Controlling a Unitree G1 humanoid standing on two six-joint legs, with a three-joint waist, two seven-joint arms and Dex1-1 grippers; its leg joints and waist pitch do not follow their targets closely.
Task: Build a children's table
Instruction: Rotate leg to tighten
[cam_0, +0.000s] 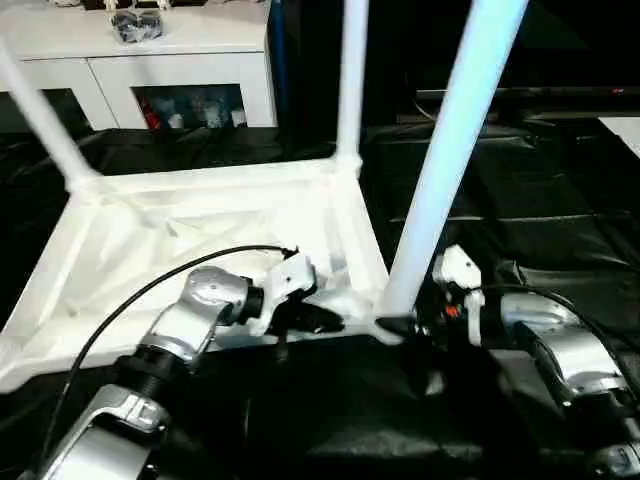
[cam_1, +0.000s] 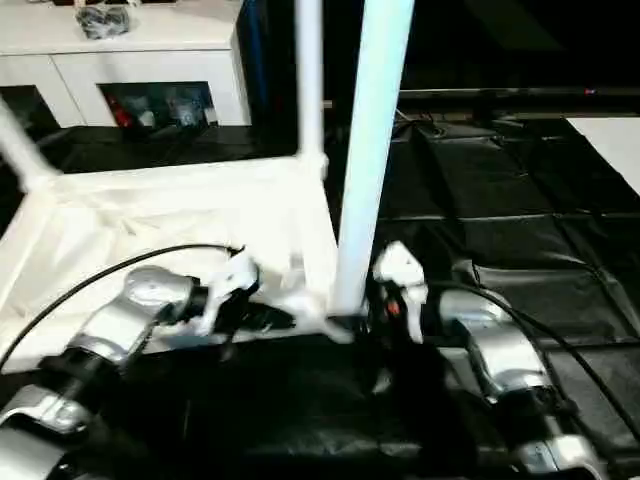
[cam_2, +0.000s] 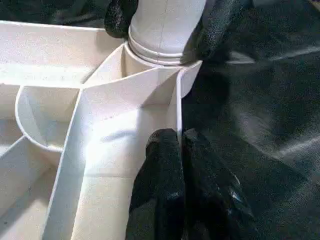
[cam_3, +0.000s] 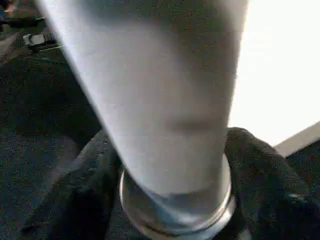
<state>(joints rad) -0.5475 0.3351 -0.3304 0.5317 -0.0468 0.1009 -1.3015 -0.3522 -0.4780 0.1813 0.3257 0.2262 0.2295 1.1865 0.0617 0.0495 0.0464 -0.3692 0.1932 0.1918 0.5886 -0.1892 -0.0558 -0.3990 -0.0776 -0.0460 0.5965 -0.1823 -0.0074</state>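
Note:
The white tabletop (cam_0: 200, 230) lies upside down on black sheeting, ribs facing up. Three white legs stand in its corner sockets: one at the far left (cam_0: 40, 120), one at the far right (cam_0: 350, 80) and a near one (cam_0: 450, 150) at the near right corner. My left gripper (cam_2: 180, 145) is shut on the tabletop's thin rim wall just beside that near corner. My right gripper (cam_3: 175, 200) stands open around the near leg's base, with one black finger (cam_2: 120, 15) on each side of the collar, close to it.
A white cabinet (cam_0: 150, 60) with glass doors stands behind the tabletop at the back left. Crumpled black sheeting (cam_0: 520, 200) covers the surface to the right and in front. A black cable (cam_0: 130, 300) runs along my left forearm.

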